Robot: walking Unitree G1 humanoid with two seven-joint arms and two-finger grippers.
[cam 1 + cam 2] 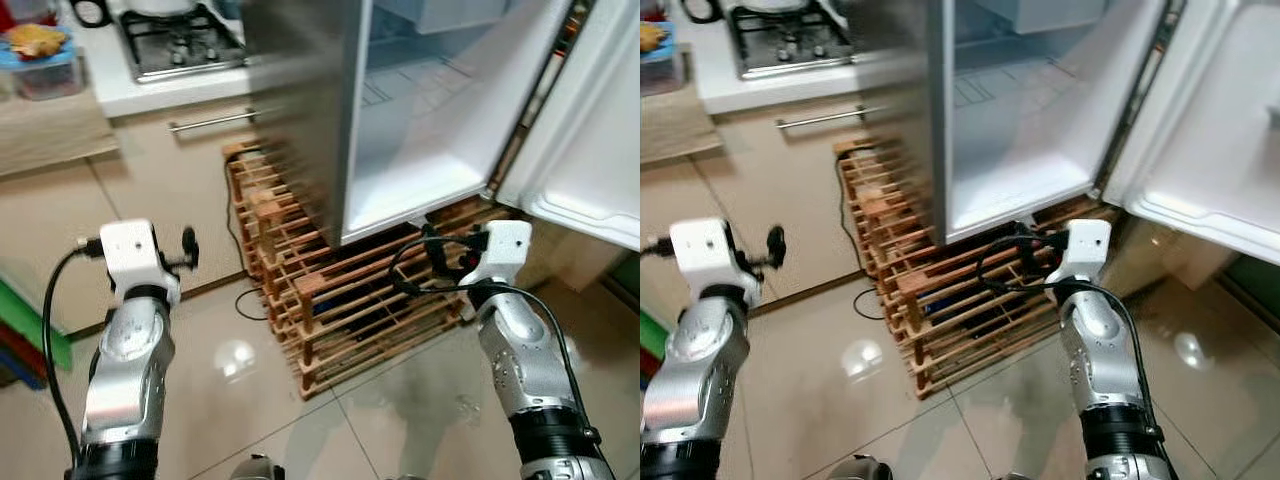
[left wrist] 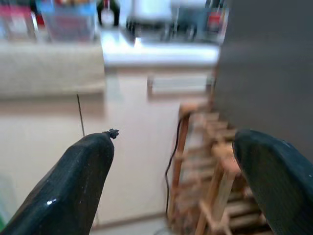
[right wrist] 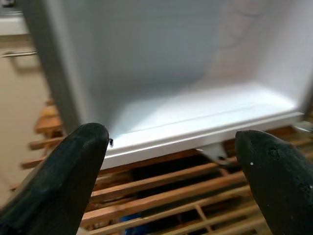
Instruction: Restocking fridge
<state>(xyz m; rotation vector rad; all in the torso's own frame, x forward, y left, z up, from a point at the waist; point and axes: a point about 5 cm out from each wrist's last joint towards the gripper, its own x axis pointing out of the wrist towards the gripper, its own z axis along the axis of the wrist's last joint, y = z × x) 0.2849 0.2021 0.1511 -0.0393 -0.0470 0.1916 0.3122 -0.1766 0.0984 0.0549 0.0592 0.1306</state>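
At the far left, on the worktop (image 1: 150,95), sits a plastic container of food (image 1: 38,58) beside a gas hob (image 1: 180,40); these look like the nearest candidates for restocking, though what is meant to go in cannot be told from here. The left gripper (image 2: 176,181) is held out over the tiled floor (image 1: 230,400) with its 2 black fingers spread wide and nothing between them. Its wrist view looks toward the cabinet front (image 2: 137,147) and the dark side of the fridge, so it points at the counter side rather than into the fridge.

In the middle, a wooden pallet (image 1: 330,290) carries the fridge (image 1: 300,110), with a black cable (image 1: 240,300) trailing onto the floor beside it. The fridge compartment (image 1: 1030,130) stands open, white and bare as far as can be seen.

To the right, the right gripper (image 3: 171,181) is also wide open and holds nothing. It faces straight at the lower lip of the open compartment, just above the pallet slats. The fridge door (image 1: 590,130) is swung out to the far right.

The relation that matters: the open compartment lies directly ahead of the right gripper, while the food container lies well off to the left, beyond the left gripper. My judgement is that the left arm is the nearer one for fetching stock and the right is better placed for loading
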